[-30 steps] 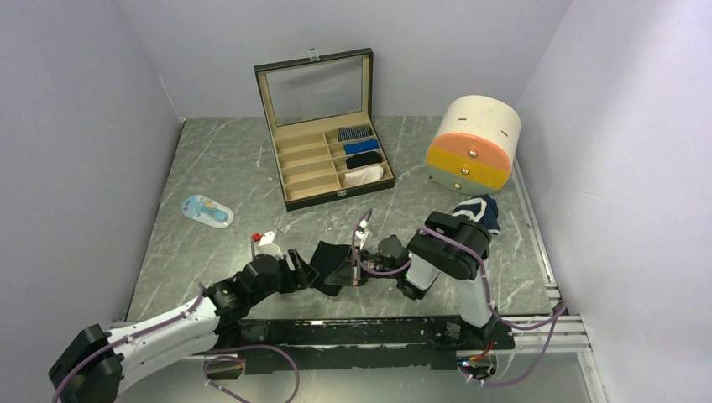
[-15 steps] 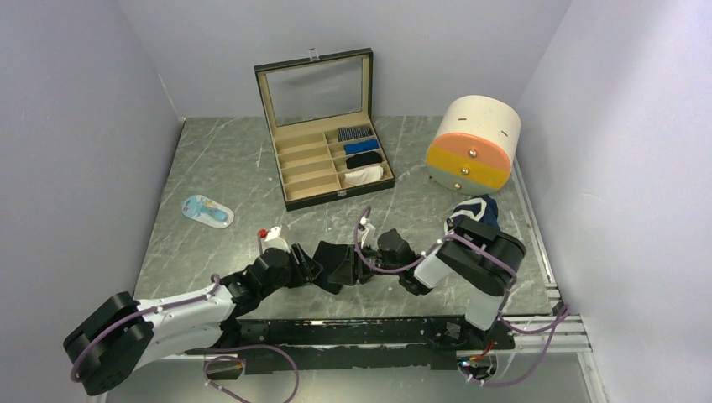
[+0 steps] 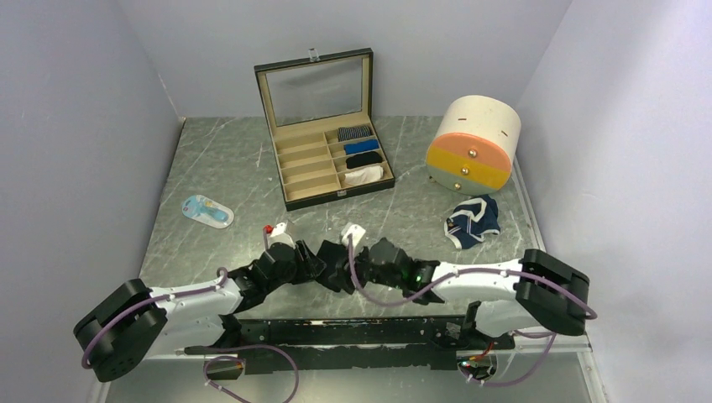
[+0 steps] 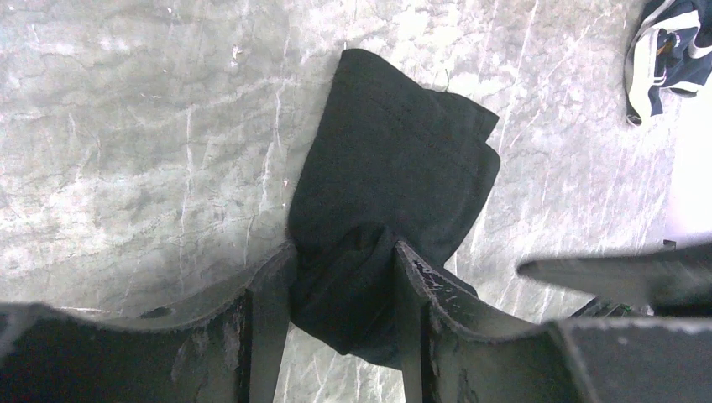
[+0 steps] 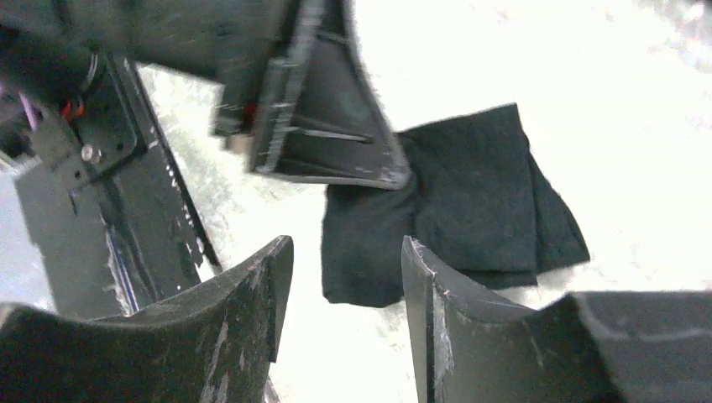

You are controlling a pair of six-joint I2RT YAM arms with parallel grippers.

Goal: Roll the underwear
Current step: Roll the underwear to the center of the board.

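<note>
The plain black underwear [image 3: 334, 262] lies folded on the marble table near the front middle. It also shows in the left wrist view [image 4: 395, 176] and the right wrist view [image 5: 470, 201]. My left gripper [image 4: 344, 285] is closing on its near bunched edge. My right gripper [image 5: 346, 277] is open and empty, hovering just above the table beside the cloth's other edge; its tip shows in the left wrist view at the right. The navy blue underwear with white trim [image 3: 473, 220] lies crumpled at the right, apart from both grippers; it also shows in the left wrist view [image 4: 663, 42].
An open black divider box [image 3: 327, 151] with rolled cloth bundles stands at the back. A round white drawer unit with orange and yellow fronts [image 3: 472, 143] stands at the back right. A small blue and white item [image 3: 207, 210] lies at the left.
My right arm has lifted its gripper a little and stretched left toward the black underwear, uncovering the navy pair. My left arm has pushed forward a little while closing on the cloth.
</note>
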